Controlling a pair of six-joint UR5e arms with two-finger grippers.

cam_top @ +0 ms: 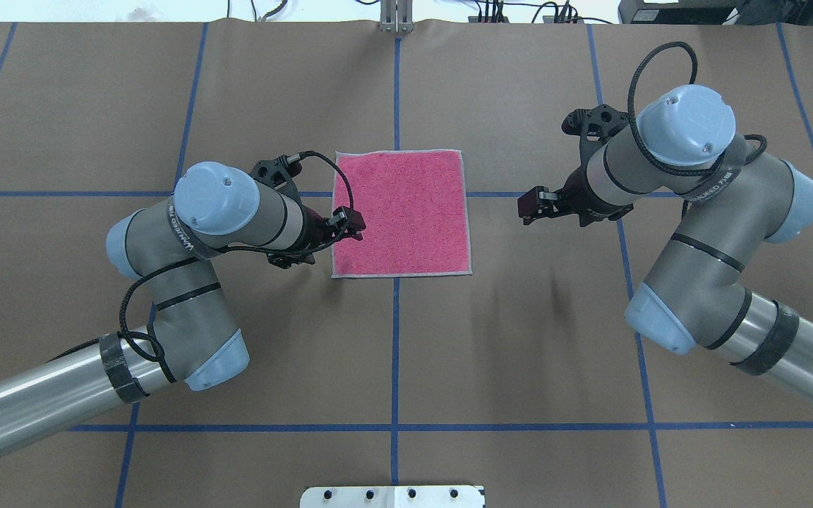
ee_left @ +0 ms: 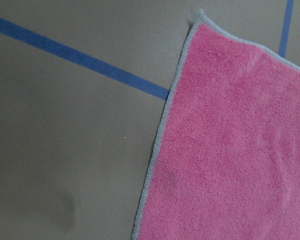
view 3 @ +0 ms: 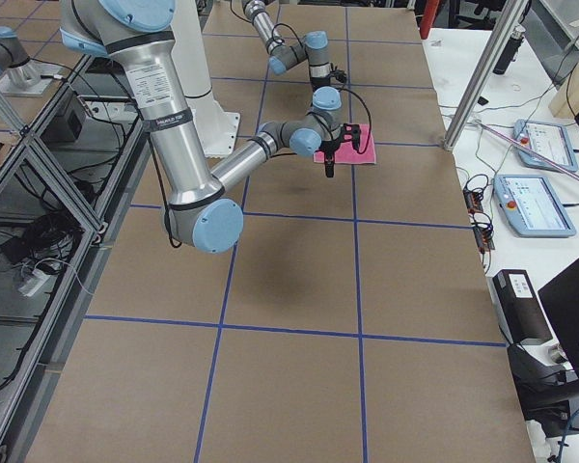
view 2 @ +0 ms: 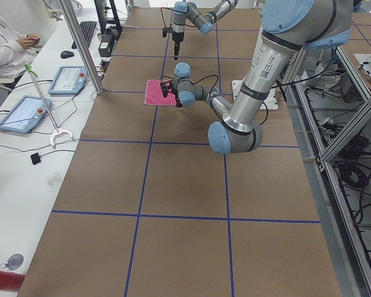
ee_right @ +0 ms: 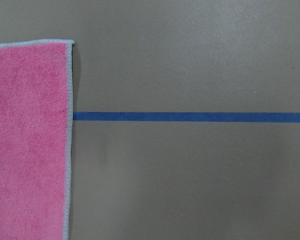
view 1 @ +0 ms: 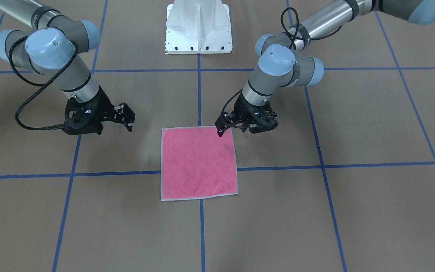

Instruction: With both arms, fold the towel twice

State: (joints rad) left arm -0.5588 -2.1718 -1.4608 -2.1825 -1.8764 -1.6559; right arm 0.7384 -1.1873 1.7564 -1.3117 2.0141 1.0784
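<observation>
The towel [view 1: 198,164] lies flat and unfolded near the table's middle, pink face up, its light grey border showing all round [cam_top: 401,212]. My left gripper [view 1: 225,130] hovers at the towel's corner nearest the robot on my left side, jaws open, holding nothing; from overhead it [cam_top: 350,224] sits over the towel's left edge. My right gripper [view 1: 128,118] is open and empty, a short way off the towel's right edge [cam_top: 533,206]. The left wrist view shows the towel's left edge [ee_left: 230,140]. The right wrist view shows the towel's right edge [ee_right: 30,135].
Brown table cover with blue tape grid lines [cam_top: 396,353]. The white pedestal base [view 1: 198,30] stands behind the towel. A side bench with tablets [view 2: 21,114] and a seated person [view 2: 6,46] runs along the far side.
</observation>
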